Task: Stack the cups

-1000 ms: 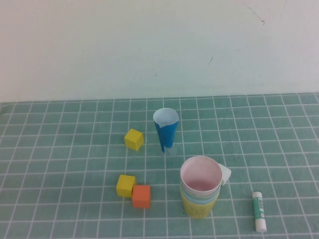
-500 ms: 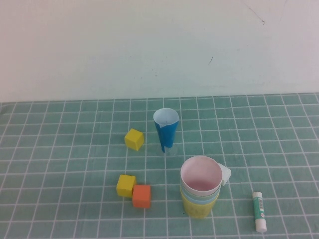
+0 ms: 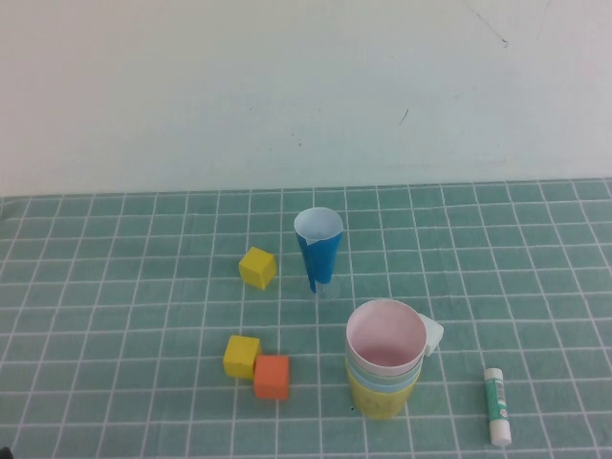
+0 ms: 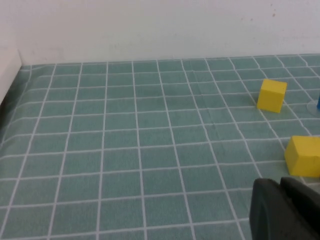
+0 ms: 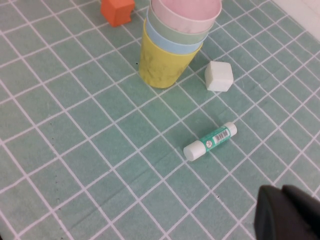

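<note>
The cups stand nested in one upright stack (image 3: 383, 361) at the front right of the green mat. A yellow cup (image 5: 160, 65) is at the bottom, then a light blue cup (image 5: 170, 44), a pale green cup (image 5: 176, 29) and a pink cup (image 5: 186, 11) on top. My right gripper (image 5: 282, 191) is shut and empty, well clear of the stack, beyond the glue stick. My left gripper (image 4: 281, 183) is shut and empty, well above the table, off to the front left. Neither gripper shows in the high view.
A narrow dark blue cone cup (image 3: 318, 247) stands behind the stack. Two yellow cubes (image 3: 256, 268) (image 3: 241, 356) and an orange cube (image 3: 272, 376) lie to the left. A white cube (image 3: 432, 335) sits just to the stack's right. A glue stick (image 3: 496, 405) lies further right.
</note>
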